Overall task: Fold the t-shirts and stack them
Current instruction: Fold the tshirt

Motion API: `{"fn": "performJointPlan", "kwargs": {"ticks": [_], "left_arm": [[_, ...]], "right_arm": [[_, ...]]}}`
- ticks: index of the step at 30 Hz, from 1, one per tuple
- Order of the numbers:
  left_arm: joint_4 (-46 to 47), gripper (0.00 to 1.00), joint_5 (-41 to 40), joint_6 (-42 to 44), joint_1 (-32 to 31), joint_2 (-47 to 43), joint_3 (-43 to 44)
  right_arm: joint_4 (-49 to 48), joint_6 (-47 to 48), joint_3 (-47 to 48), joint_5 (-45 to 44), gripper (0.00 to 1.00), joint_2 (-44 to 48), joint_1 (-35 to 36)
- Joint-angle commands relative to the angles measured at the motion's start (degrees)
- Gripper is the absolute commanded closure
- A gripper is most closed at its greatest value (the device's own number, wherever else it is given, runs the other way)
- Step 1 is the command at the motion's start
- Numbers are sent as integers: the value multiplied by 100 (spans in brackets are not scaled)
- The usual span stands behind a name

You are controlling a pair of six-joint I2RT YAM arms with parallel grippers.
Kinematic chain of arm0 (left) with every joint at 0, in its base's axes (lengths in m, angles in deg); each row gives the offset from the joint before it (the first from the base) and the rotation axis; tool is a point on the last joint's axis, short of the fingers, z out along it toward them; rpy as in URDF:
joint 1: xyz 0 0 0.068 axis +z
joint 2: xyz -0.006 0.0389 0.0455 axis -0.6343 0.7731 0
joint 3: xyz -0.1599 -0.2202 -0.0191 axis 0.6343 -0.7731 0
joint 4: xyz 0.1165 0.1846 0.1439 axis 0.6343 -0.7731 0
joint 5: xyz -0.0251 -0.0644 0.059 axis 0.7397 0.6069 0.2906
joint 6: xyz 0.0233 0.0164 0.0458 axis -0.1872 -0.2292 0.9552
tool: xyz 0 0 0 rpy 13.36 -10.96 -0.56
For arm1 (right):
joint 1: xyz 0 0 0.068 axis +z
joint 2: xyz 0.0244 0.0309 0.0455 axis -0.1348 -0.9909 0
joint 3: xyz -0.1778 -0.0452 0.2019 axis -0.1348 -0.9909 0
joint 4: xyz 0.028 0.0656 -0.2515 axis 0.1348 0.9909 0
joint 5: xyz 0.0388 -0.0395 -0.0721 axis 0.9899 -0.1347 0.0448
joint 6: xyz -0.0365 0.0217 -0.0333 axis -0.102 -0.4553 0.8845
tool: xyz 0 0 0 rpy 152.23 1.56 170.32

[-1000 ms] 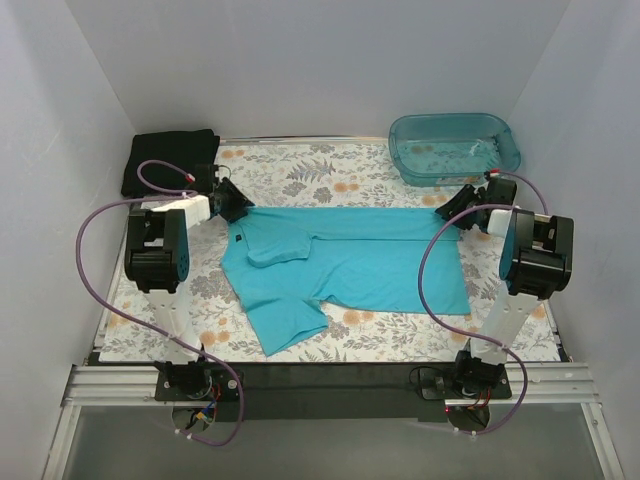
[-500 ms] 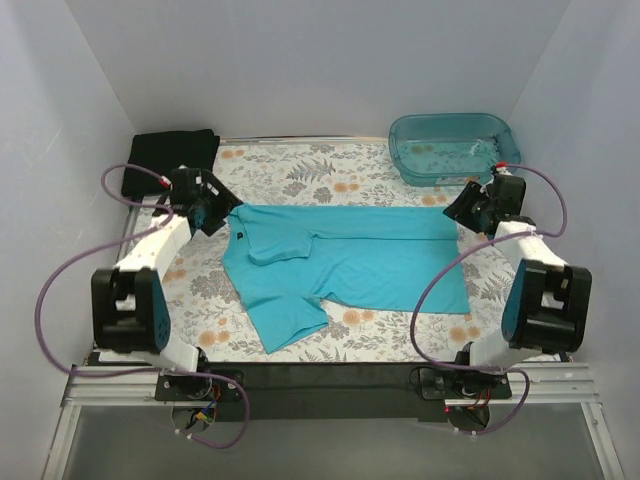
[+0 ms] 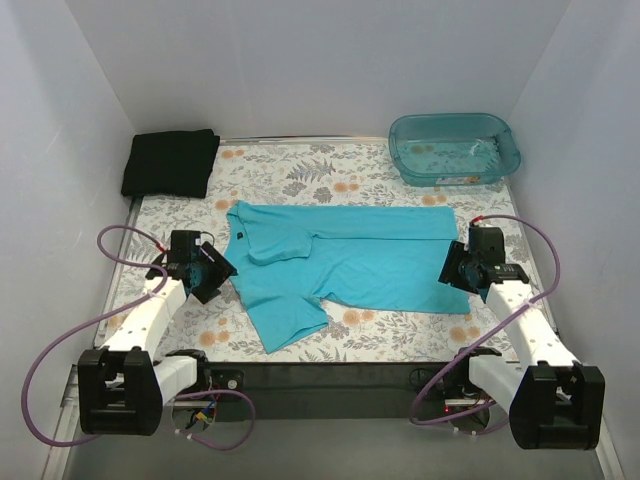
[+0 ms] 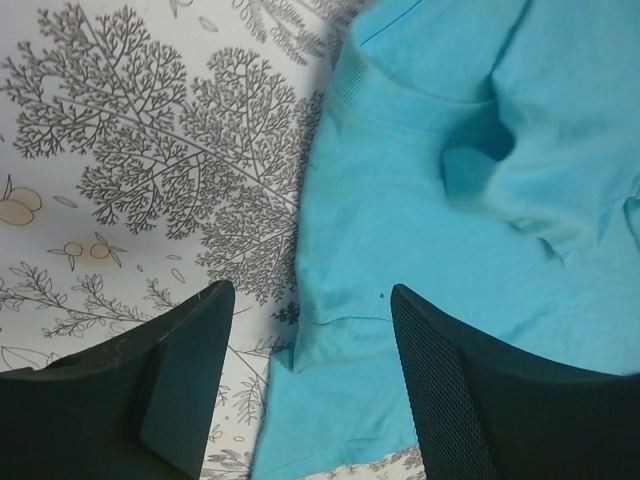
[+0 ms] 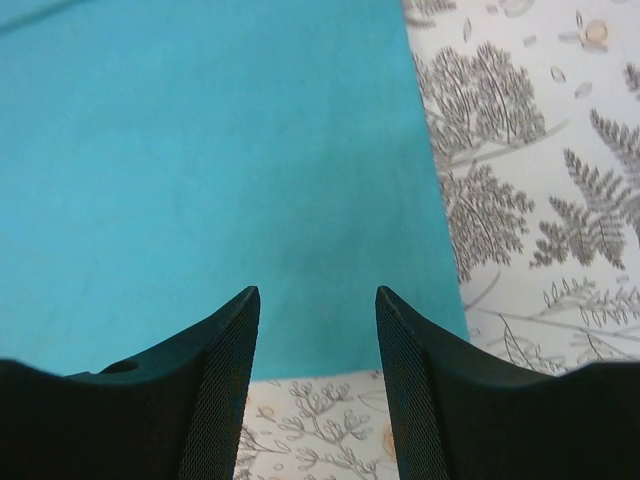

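The turquoise t-shirt (image 3: pixel 350 255) lies part-folded at the middle of the table (image 3: pixel 300 175), its dark tag (image 3: pixel 240 237) too small to read. The black t-shirt (image 3: pixel 172 162) sits folded at the far left corner. The left gripper (image 4: pixel 310 290) and right gripper (image 5: pixel 318 295) hang released and empty at the turquoise shirt's side edges. A teal tub (image 3: pixel 450 178) stands at the far right corner.

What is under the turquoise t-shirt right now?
The plain turquoise cloth t-shirt lies spread on the floral-printed table cover, which shows all around its edges. Anything directly beneath the fabric is covered, so it cannot be seen.
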Motion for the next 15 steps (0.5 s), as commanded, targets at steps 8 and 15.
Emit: {"fn": "performJointPlan", "kwargs": {"ticks": [8,15], "left_arm": [[14,43,-434,-201,-524,699,116],[49,52,-909,-605,-1052,1165,20]], "right_arm": [[773,9,-132,-318,51,408,20],[879,-17,-97,-344,51,285,29]]}}
